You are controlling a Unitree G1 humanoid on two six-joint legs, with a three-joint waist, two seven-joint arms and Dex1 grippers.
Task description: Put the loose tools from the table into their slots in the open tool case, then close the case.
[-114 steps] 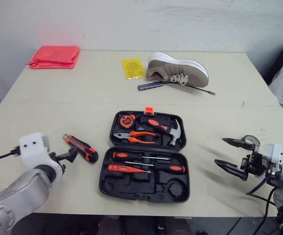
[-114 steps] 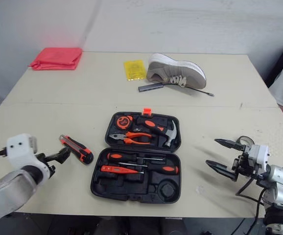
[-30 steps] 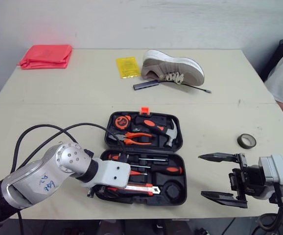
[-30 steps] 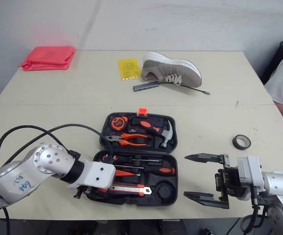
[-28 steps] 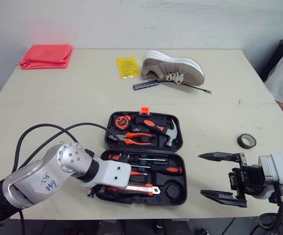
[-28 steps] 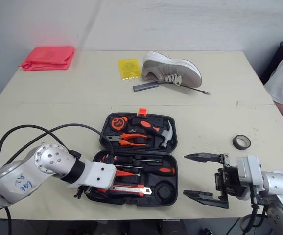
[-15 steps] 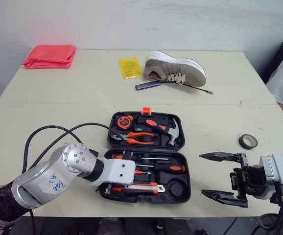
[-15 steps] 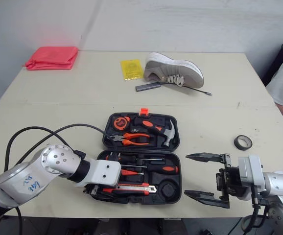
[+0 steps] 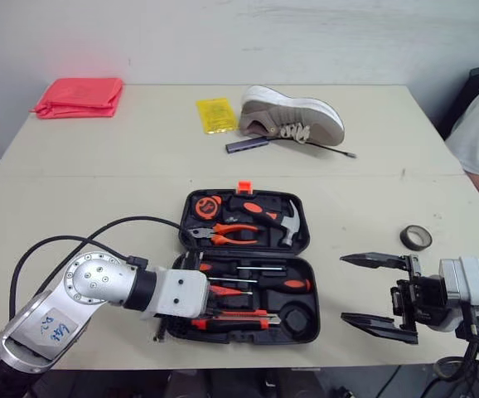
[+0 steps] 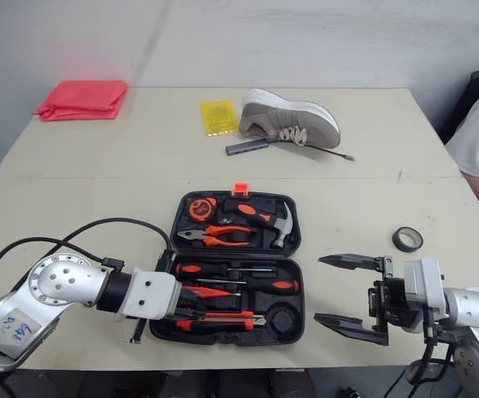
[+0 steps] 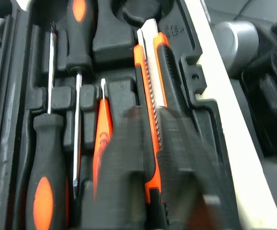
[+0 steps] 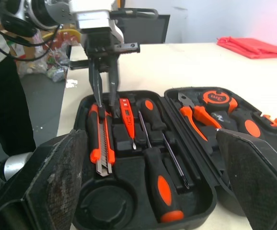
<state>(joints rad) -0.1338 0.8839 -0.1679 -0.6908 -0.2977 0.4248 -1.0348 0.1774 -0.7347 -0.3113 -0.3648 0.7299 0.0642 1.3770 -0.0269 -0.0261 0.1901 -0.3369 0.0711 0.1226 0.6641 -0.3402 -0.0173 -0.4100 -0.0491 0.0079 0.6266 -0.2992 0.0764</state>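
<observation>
Left eye view: the knife now lies along the near slot of the open case, at the front edge of its near half. A few seconds ago it lay loose on the counter, left of the case. The left hand stands over the knife's left end, and over the last second it has drawn a little toward the left while the knife has stayed in its slot. Whether this hand still pinches the knife or has let go cannot be told.

The right hand hovers just right of the case, spread wide and holding nothing. It has come in from farther right since the earliest frame.

The other slots hold a hammer, pliers, a tape measure and screwdrivers. A round recess at the near right stays empty, and a tape roll lies loose on the counter, right of the case and beyond the right hand.

The knife step thus looks nearly done. The tape roll probably goes in next, and the lid is still to be closed.
</observation>
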